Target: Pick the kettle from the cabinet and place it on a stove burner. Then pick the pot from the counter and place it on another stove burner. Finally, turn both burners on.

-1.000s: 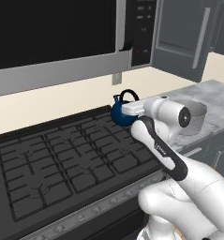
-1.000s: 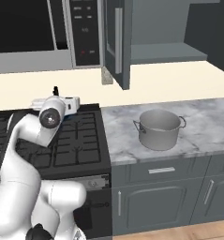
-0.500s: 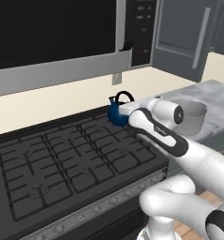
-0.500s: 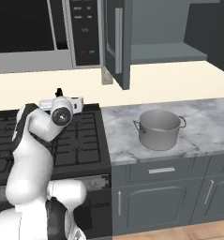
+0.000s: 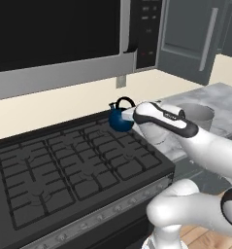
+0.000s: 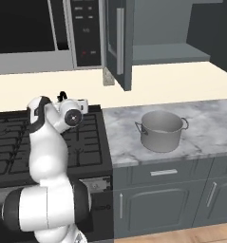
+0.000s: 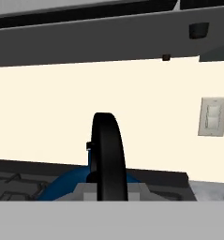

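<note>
Blue kettle [image 5: 120,120] hangs low over the back right stove burner [image 5: 118,138], its arched handle pinched in the tool [image 7: 108,187], upright and directly ahead. Grey pot [image 6: 161,130] waits on the counter [image 6: 210,128], well to the right.

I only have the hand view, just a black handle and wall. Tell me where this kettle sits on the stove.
Observer: In the left base view the kettle is at the back right corner of the stove, near the wall.
Operator: Report the gripper.
Observer: The gripper is shut on the kettle's handle, reaching in from the counter side.
Operator: Locate the pot.
Observer: The right base view shows the pot standing on the counter, right of the stove, untouched.
Operator: Cabinet status.
Observer: The cabinet door hangs open above the counter.
</note>
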